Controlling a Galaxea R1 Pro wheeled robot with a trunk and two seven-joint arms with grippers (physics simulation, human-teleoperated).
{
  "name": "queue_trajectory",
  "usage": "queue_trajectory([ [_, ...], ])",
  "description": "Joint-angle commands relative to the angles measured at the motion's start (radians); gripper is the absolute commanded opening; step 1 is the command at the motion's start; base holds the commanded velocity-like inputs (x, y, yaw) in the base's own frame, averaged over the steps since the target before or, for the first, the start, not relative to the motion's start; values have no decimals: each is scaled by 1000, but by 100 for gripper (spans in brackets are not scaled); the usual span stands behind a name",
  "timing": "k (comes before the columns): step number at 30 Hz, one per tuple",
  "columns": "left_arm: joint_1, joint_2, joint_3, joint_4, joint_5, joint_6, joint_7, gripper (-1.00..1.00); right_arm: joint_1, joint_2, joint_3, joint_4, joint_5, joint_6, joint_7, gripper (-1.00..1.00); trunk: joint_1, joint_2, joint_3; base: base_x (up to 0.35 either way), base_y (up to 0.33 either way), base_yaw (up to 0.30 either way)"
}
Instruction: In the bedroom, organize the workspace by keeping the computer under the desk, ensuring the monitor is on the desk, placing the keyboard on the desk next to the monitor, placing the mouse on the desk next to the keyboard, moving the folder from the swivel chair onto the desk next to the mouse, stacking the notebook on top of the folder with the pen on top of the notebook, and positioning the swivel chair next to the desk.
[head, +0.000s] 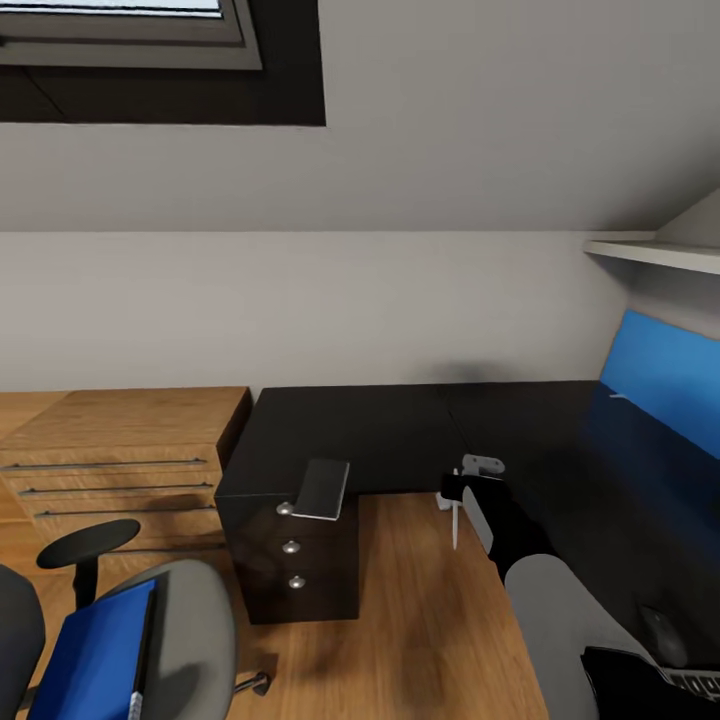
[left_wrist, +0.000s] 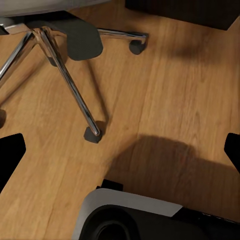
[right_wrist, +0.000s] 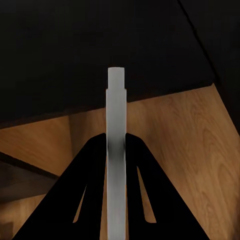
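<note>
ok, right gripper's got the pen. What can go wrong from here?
1. The pen is pinched near one end, most of it sticking out of the right gripper; it could slip or twist.
2. The folder lies on the chair, so the stack has no base yet.

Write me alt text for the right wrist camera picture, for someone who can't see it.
The right hand is closed on a slim pale grey pen that sticks out straight ahead between its two black fingers. Beyond the pen's tip lies the glossy black desk top, with the light wood floor below its edge.
</note>
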Motion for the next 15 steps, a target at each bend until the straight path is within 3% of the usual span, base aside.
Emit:
queue_trajectory([
  [1,0,-1,3,-2,8,0,-9,100,0,1,-4,-2,1,5,-1,-100,0,-1,-1,25,-13,0],
  [7,0,0,3,-2,8,1,-9,100,0,3,-3,3,1,5,0,-100,0,-1,-2,41,-5,21],
  [15,0,0,3,-2,8,1,-9,100,0,2,-3,18,1,5,-1,-100,0,-1,-9,126,-23,136],
])
